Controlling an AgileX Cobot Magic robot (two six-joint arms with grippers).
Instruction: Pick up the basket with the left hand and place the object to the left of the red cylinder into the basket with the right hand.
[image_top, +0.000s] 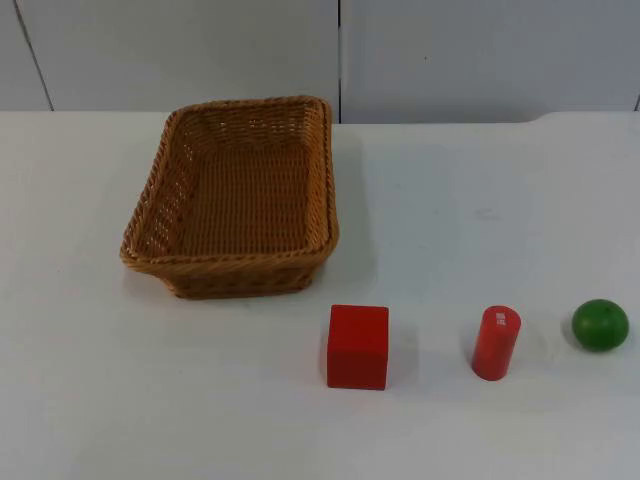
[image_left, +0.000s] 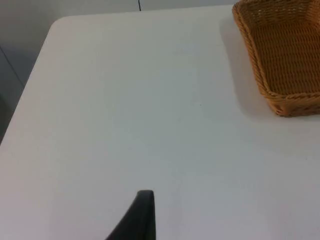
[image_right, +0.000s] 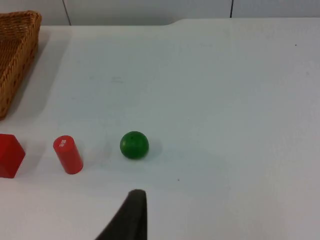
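A brown wicker basket (image_top: 230, 262) stands on the white table at the back left; its rim also appears in the left wrist view (image_left: 280, 100) and the right wrist view (image_right: 17, 60). In front of it stand a red cube (image_top: 357, 346) (image_right: 9, 155) and, to the cube's right, an upright red cylinder (image_top: 496, 342) (image_right: 68, 154). My left gripper (image_left: 142, 220) hangs over bare table well to the left of the basket. My right gripper (image_right: 131, 217) hangs over the table in front of the objects, apart from all of them.
A green ball (image_top: 600, 324) (image_right: 134, 145) lies to the right of the cylinder, with a wide stretch of bare table to its right. The grey partition wall (image_top: 340, 50) closes off the table behind the basket. The table's left edge (image_left: 30, 95) runs close to the left gripper.
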